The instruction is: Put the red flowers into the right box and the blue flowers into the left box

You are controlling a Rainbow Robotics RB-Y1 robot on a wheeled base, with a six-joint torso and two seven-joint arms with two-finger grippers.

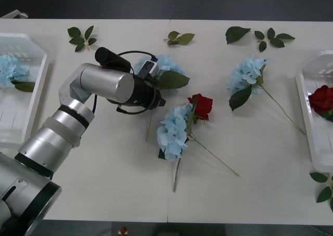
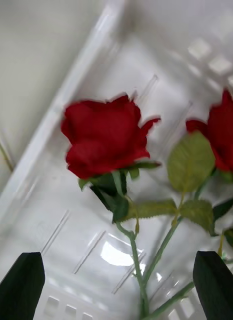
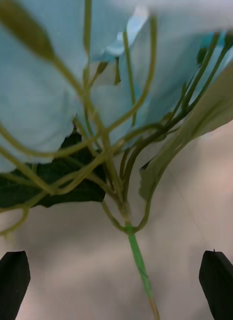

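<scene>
Reaching across the table (image 1: pixel 104 184), the left gripper (image 3: pixel 116 290) hovers low over a blue flower (image 1: pixel 161 67) lying near the table's far edge, left of centre. In the left wrist view its black fingers (image 3: pixel 14 282) sit wide apart at the two corners, holding nothing, and the flower's green stem (image 3: pixel 139 260) runs straight down the gap between them with the pale cluster just ahead. In the front view the stem's long axis trails from the head toward the robot, so it appears to lie across the closing line of the fingers; judged from this, a short descent would put the stem within a pinch. The left box (image 1: pixel 23 90), already holding one blue head, lies well to the left of this arm.

The right gripper (image 2: pixel 116 287) is above the right box (image 1: pixel 312 111), fingers spread wide and empty, over a red flower (image 2: pixel 104 137) lying on the box floor, a second beside it.

Two more blue flowers and one red remain on the table mid-right.
</scene>
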